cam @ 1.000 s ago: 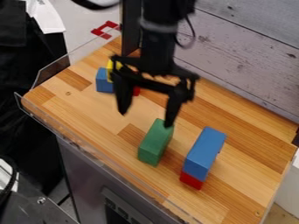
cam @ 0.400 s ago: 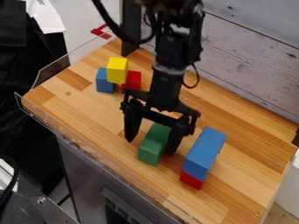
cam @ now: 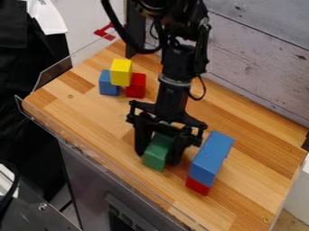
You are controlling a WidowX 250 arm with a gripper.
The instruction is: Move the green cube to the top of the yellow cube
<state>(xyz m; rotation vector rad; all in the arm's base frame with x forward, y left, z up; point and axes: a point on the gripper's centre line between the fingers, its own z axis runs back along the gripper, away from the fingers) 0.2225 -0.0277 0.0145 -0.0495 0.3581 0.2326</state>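
**Green cube being secured, stack to be topped next**

The green cube (cam: 155, 163), an oblong block as seen here, is set on the desk (cam: 253, 180), with the tool (cam: 158, 157) placed around it from above. Whether the block has been gripped cannot be told. The step in hand is judged to be the grasp. For the next move, a firm hold should be made sure of, then the block should be lifted straight up, so that the tall blue block (cam: 210, 155) just to its right is not knocked. After that it should be carried toward the upper left of the view and lowered onto the yellow cube (cam: 120, 72).

That yellow cube is found up and to the left of the green cube, well apart from it. It appears to be propped on the small blue cube (cam: 107, 85) and the red cube (cam: 138, 85), so a gentle, centred release is called for.

Beyond the blue block's near end, to the lower right of the green cube, a second red piece (cam: 198, 186) is seen beneath it.

By count, one green, one yellow, two blue and two red pieces are made out, six in all. One desk is seen below the green cube, and one boarded wall (cam: 259, 58) is seen behind it, to the upper right.
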